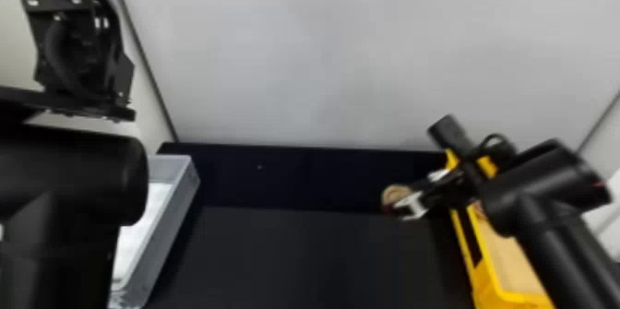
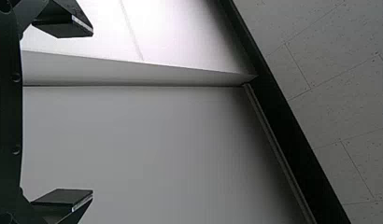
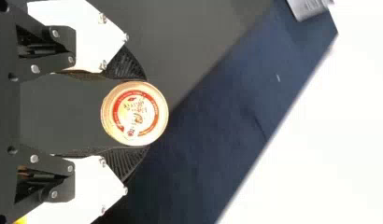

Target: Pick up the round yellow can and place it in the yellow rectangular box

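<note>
In the head view my right gripper (image 1: pixel 408 202) is shut on the round can (image 1: pixel 395 194), held over the black table to the left of the yellow box (image 1: pixel 486 269). The right wrist view has the can (image 3: pixel 135 113) pinched at its sides between the two dark ribbed pads of the right gripper (image 3: pixel 142 113), its round face with a red ring turned to the camera. My left arm is parked at the head view's left side; the left gripper (image 2: pixel 92 113) stands open with nothing between its fingers in the left wrist view.
A grey tray (image 1: pixel 173 220) stands at the left of the black table (image 1: pixel 295 257). A pale wall (image 1: pixel 323 54) rises behind the table. My right forearm crosses above part of the yellow box.
</note>
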Robot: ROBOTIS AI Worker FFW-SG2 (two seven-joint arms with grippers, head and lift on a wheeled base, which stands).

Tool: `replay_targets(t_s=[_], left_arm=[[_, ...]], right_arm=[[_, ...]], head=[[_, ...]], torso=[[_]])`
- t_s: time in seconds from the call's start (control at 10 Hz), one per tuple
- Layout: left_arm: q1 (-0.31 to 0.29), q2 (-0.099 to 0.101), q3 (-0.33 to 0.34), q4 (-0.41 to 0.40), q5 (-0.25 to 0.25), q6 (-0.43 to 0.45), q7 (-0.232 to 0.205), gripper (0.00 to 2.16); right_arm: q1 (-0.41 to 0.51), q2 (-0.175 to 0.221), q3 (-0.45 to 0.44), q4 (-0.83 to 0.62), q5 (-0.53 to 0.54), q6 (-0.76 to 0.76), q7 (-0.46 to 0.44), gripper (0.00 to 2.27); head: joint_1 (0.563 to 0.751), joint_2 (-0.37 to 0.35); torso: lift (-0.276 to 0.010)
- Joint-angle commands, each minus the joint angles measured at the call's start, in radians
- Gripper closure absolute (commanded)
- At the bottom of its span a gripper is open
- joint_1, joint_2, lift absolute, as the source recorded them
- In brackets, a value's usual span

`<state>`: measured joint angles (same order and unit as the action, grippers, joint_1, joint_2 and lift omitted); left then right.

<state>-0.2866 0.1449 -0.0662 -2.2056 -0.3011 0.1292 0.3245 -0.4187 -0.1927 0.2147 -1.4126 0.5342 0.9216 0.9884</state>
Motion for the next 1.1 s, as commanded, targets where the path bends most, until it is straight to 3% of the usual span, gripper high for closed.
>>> replay_targets(t_s=[0.0,0.4,0.6,0.7,0.8,1.0], left_arm=[[-0.002,0.012,0.002,-0.019,-0.004,0.024,-0.001,0.07],[-0.003,0.018,0.009,-0.028,-0.006,0.038,-0.005,0.07],[-0.008,0.018,0.009,-0.029,-0.007,0.038,-0.007,0.07],[-0.006,0.018,0.011,-0.029,-0.007,0.038,-0.007,0.07],[-0.003,0.018,0.014,-0.029,-0.007,0.035,-0.007,0.07],[0.004,0.019,0.022,-0.031,-0.007,0.030,-0.008,0.07]], right_arm=[[0.017,-0.037,-0.124,-0.158,0.146,0.082,0.072,0.62],[0.066,-0.123,-0.333,-0.246,0.264,0.137,0.117,0.62],[0.095,-0.137,-0.452,-0.221,0.262,0.105,0.090,0.62],[0.116,-0.131,-0.518,-0.180,0.209,0.065,0.037,0.62],[0.141,-0.120,-0.581,-0.118,0.055,0.010,-0.061,0.62],[0.192,-0.137,-0.583,0.004,-0.247,-0.062,-0.292,0.62]], head=[[0.663,0.054],[0.663,0.054],[0.663,0.054],[0.663,0.054],[0.663,0.054],[0.663,0.054]], torso=[[-0.010],[-0.010],[-0.010],[-0.010],[-0.010],[-0.010]])
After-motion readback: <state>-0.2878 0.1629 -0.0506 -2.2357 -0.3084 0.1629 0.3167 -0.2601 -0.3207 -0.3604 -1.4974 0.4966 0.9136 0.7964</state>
